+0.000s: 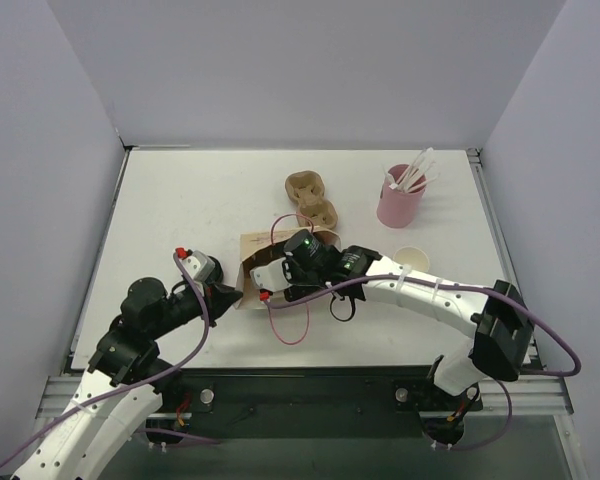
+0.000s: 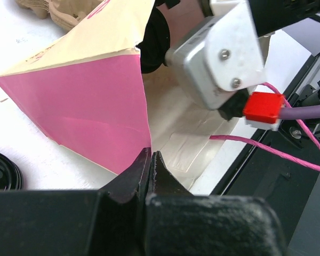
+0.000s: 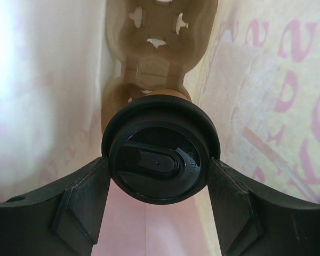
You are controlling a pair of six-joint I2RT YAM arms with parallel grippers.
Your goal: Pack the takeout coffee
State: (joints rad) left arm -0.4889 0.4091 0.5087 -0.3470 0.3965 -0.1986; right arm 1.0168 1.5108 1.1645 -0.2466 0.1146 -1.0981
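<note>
A paper bag (image 1: pixel 252 246) stands upright mid-table, its mouth facing up. My left gripper (image 2: pixel 151 156) is shut on the edge of that mouth, beside the pink side panel (image 2: pixel 85 101). My right gripper (image 3: pixel 160 165) reaches inside the bag (image 3: pixel 277 106), and from above only its white body (image 1: pixel 270 272) shows at the mouth. Its fingers (image 3: pixel 80 202) press both sides of a takeout coffee cup with a black lid (image 3: pixel 159 157). A second kraft cup (image 1: pixel 412 258), without a lid and white inside, stands to the right of the bag.
A brown two-hole pulp tray (image 1: pixel 311 198) sits just behind the bag, and another, inside the bag, shows beyond the held cup. A pink cup with white sticks (image 1: pixel 400 202) stands back right. A loose black lid (image 2: pixel 1 170) lies just behind my left gripper.
</note>
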